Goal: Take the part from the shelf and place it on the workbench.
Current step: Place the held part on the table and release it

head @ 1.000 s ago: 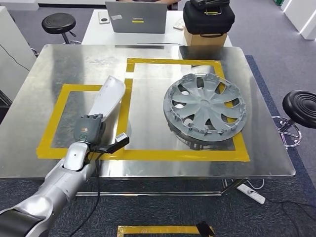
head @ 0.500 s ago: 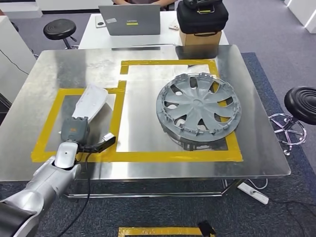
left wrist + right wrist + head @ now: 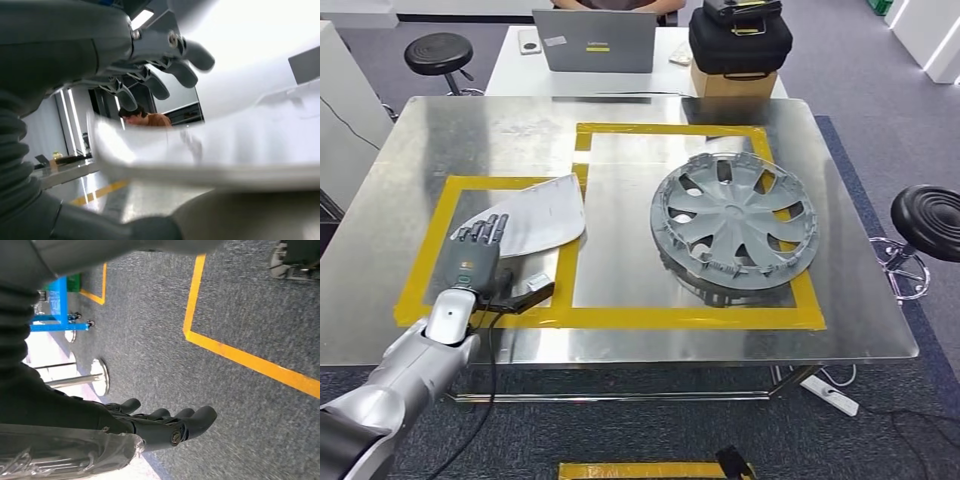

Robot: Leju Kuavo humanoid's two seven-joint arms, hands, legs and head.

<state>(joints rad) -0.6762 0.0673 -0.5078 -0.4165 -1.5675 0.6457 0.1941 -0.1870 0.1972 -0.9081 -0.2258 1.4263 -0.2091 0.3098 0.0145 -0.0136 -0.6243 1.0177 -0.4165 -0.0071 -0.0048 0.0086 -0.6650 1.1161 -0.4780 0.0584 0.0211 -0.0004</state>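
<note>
Left hand sits low over the workbench, inside the smaller yellow tape outline on the left; we see its dark fingers spread on top of the near end of the part and the thumb off to the side below it. In the left wrist view the fingers arch over the pale part with a gap between, so we cannot tell if it is gripping or has let go. The part, a flat light-grey panel, lies across the left outline, far end reaching the tape strip between the two outlines. Right hand hangs over grey carpet with yellow floor lines, fingers stretched out, holding nothing. A grey wheel cover lies in the bigger outline on the right, well apart from the part. Behind the bench we note a laptop and a black case.
</note>
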